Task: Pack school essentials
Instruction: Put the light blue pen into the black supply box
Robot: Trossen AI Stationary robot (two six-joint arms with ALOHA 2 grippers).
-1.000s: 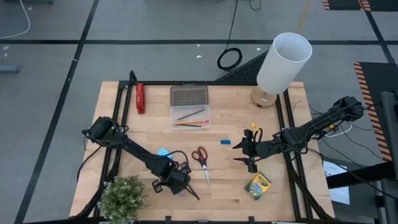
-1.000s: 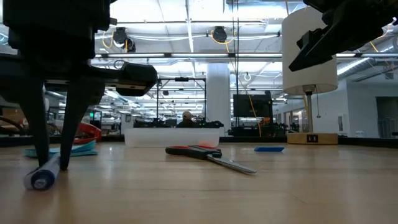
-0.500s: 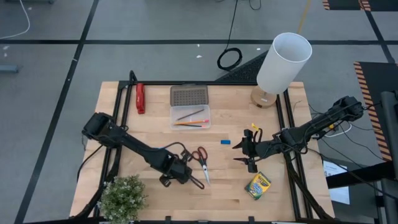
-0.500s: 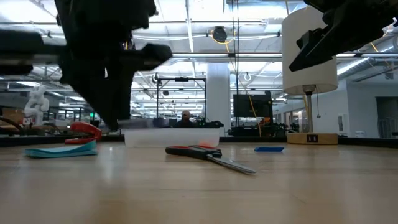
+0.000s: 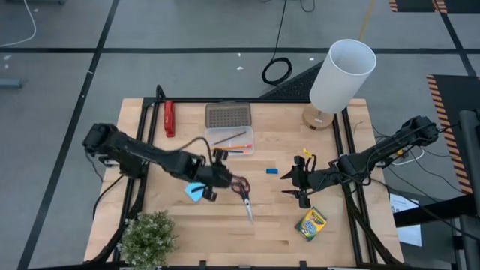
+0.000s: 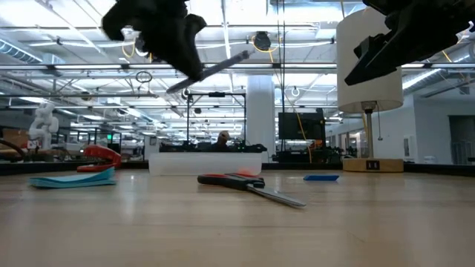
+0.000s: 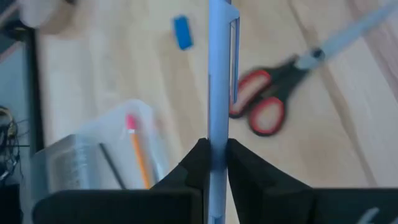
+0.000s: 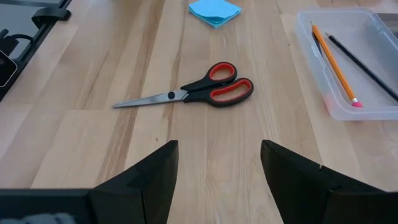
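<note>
Two claws hang over the table (image 5: 285, 225): the left claw (image 5: 219, 171) is raised above the red-handled scissors (image 5: 243, 193), its fingers (image 7: 194, 163) pinched on the silvery pen (image 7: 217, 93), which slants in the air, between the clear tray (image 5: 229, 140) holding the orange pencils (image 8: 333, 57) and dark pencil (image 8: 364, 59) and the blue square note pad (image 5: 196, 190). Over on the right, the right claw (image 5: 298, 182) waits with its fingers (image 8: 292, 171) spread wide and empty, the tiny blue eraser (image 5: 271, 171) just beside it and the green-yellow crayon box (image 5: 310, 223) near.
</note>
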